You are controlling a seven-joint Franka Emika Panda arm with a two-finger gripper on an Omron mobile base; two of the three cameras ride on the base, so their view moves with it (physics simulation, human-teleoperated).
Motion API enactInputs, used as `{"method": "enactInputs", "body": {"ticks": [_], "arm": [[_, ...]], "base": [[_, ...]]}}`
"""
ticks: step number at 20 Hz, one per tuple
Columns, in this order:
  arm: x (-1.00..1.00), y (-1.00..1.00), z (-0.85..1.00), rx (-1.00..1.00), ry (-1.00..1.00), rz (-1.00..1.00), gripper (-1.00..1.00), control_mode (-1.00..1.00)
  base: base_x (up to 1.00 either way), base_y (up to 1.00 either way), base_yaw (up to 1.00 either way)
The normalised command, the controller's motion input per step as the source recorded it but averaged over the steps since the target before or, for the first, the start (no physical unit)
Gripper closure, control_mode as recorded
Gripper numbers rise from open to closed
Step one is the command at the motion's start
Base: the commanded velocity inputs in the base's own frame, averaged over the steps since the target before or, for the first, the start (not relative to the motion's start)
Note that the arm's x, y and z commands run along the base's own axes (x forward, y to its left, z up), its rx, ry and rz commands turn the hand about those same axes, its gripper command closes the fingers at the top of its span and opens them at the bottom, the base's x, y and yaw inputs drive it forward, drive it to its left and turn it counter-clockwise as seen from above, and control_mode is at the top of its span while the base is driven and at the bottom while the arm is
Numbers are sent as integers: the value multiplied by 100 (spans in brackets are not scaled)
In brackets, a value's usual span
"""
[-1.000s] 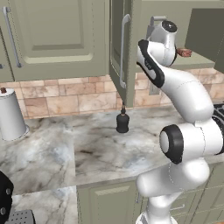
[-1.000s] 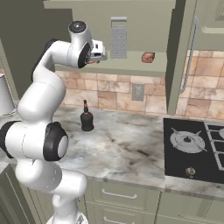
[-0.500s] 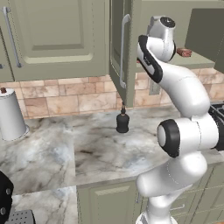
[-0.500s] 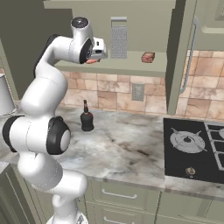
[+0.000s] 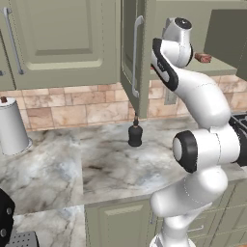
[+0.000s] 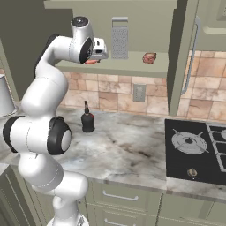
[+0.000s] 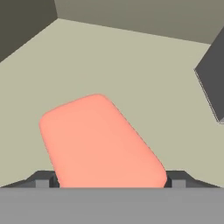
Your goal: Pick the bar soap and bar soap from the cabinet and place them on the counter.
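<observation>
A flat salmon-orange bar soap (image 7: 98,140) lies on the cabinet's plain inner shelf (image 6: 132,66). My gripper (image 7: 109,179) is open, with one fingertip on either side of the bar's near end. In the right base view the gripper (image 6: 95,59) is inside the open cabinet, with a sliver of salmon soap (image 6: 90,62) under it. The dark red-brown bar soap (image 6: 149,58) lies further right on the same shelf, also seen past the arm (image 5: 203,58). The marble counter (image 5: 96,164) spreads below.
A steel grater (image 6: 119,43) stands on the shelf between the two soaps; its grey side (image 7: 212,83) is close on the right. The open cabinet door (image 5: 132,48) hangs left of the arm. A black bottle (image 6: 88,120), a paper-towel roll (image 5: 12,128) and the stove (image 6: 198,150) are below.
The arm's upper joint has risen a little and the hand is still over the salmon soap. Both soaps and the bottle stay where they were.
</observation>
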Motion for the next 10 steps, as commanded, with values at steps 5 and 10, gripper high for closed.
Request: {"method": "enactInputs", "body": {"ticks": [5,10], "arm": [[0,0,0,0,0,0,100,-100],[-1,0,0,0,0,0,100,-100]], "base": [[0,0,0],[0,0,0]]}}
